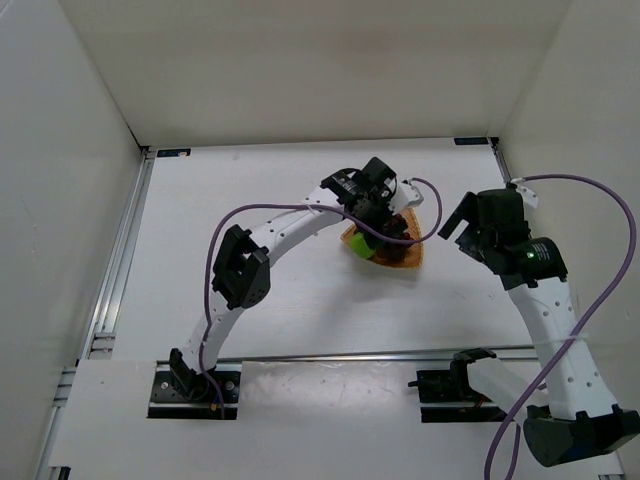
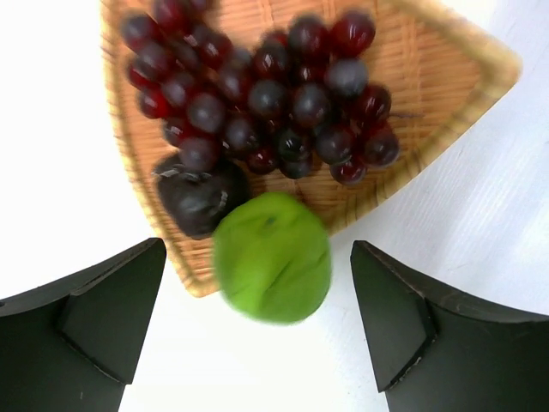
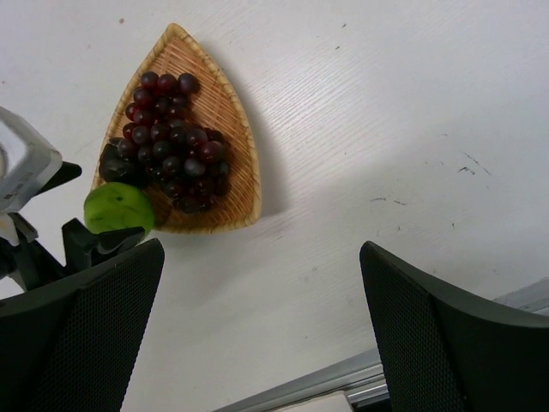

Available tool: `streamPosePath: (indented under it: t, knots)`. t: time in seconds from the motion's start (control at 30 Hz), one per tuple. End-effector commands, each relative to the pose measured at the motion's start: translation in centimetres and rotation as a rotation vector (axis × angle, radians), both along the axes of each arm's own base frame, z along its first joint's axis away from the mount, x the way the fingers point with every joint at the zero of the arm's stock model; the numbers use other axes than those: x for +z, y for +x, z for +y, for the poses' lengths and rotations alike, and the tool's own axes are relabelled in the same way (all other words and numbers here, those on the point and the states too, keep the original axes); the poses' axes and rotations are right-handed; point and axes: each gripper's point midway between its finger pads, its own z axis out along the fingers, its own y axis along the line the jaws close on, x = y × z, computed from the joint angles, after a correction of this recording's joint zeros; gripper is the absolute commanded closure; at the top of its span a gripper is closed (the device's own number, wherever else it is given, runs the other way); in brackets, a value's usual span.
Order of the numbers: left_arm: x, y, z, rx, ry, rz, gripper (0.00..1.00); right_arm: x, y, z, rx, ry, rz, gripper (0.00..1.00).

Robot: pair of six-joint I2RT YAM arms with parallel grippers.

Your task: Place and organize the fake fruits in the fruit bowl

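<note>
1. Three fruits, one bowl. The grapes and the dark plum-looking fruit lie inside the fruit bowl, with the plum tucked against the end of the bunch.
2. The green fruit is the odd one out. It's right on the bowl's left rim, half over the weave and half over the table, snug against the plum. It looks a bit smeared in the left wrist view, so I can't tell if it's actually settled.
3. The left gripper hangs directly over it with fingers spread wide and nothing pinched. The fruit sits in the gap and touches neither finger.
4. The right gripper is also spread and empty. It's off to the right of the bowl, well apart, so the left arm is clearly the nearer one.
5. The grape bunch runs lengthwise from the bowl's pointed tip toward its wide end, which is where the plum and the green fruit are.
6. My guess is the green fruit needs to go inward, to the right, onto the bare weave beside the grapes.
7. The tabletop is white, flat and smooth, so I'd say a round fruit could roll off that rim. Plain white walls box in the left, far and right sides.
</note>
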Motion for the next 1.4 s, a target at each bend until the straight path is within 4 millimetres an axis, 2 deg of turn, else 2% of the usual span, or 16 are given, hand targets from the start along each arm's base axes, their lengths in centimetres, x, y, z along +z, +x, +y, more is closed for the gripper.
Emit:
streamPosePath:
  t: [0.0, 0.17, 0.27, 0.4, 0.43, 0.5, 0.53, 0.57, 0.63, 0.67, 0.77, 0.8, 0.87, 0.9, 1.13, 1.37]
  knots:
    - [12.6, 0.8, -0.6, 0.02, -0.211, -0.185, 0.0, 1.0, -0.4, -0.7, -0.034, -0.004, -0.038, 0.01]
    - [19.1, 1.3, -0.4, 0.063, -0.329, -0.292, 0.0, 0.4, -0.6, -0.5, -0.04, 0.014, -0.028, 0.01]
    - [22.6, 1.3, 1.1, 0.116, -0.366, -0.362, 0.0, 0.3, -0.9, -0.4, -0.033, 0.02, -0.027, 0.01]
    - [23.4, 3.7, 8.5, 0.286, -0.314, -0.395, 0.0, -1.0, -1.3, -0.5, -0.033, 0.013, 0.0, 0.01]
    - [20.7, 5.5, 12.1, 0.378, -0.243, -0.368, 0.0, -1.5, -1.4, -0.3, -0.018, 0.013, 0.016, 0.01]
    - [19.2, 6.5, 16.4, 0.47, -0.195, -0.348, 0.0, -3.2, -1.9, -0.2, -0.009, 0.011, 0.061, 0.01]
    - [19.6, 7.4, 20.3, 0.547, -0.189, -0.363, 0.0, -3.8, -2.1, -0.2, -0.016, 0.015, 0.076, 0.01]
    - [16.8, 7.2, 22.7, 0.583, -0.116, -0.327, 0.0, -4.5, -2.3, -0.2, -0.017, 0.01, 0.094, 0.01]
    - [16.3, 6.5, 26.9, 0.661, -0.072, -0.337, 0.0, -6.4, -2.8, -0.2, -0.02, 0.023, 0.14, 0.01]
    - [14.4, 6.6, 30.5, 0.737, -0.026, -0.314, 0.0, -6.6, -2.5, 0.2, -0.011, 0.039, 0.119, 0.01]
    - [14.5, 5.3, 37.1, 0.897, -0.037, -0.32, 0.0, -8.3, -2.2, 0.5, -0.005, 0.073, 0.141, 0.01]
    - [12.3, 4.2, 38.5, 0.952, -0.023, -0.273, 0.0, -8.4, -2.0, 1.0, 0.009, 0.099, 0.147, 0.0]
    - [12.3, 2.7, 40.9, 1.037, -0.048, -0.281, 0.0, -9.4, -1.9, 0.9, 0.005, 0.115, 0.186, 0.0]
    - [10.5, 1.8, 42.8, 1.111, -0.041, -0.246, 0.0, -9.7, -2.1, 0.9, 0.005, 0.126, 0.197, 0.0]
    - [7.5, -2.6, 47.8, 1.375, -0.101, -0.157, 0.0, -9.2, -1.2, 0.8, 0.039, 0.149, 0.162, 0.0]
    - [7.0, -3.2, 48.0, 1.413, -0.182, -0.101, 0.0, -7.5, -1.1, 1.2, 0.067, 0.164, 0.104, 0.0]
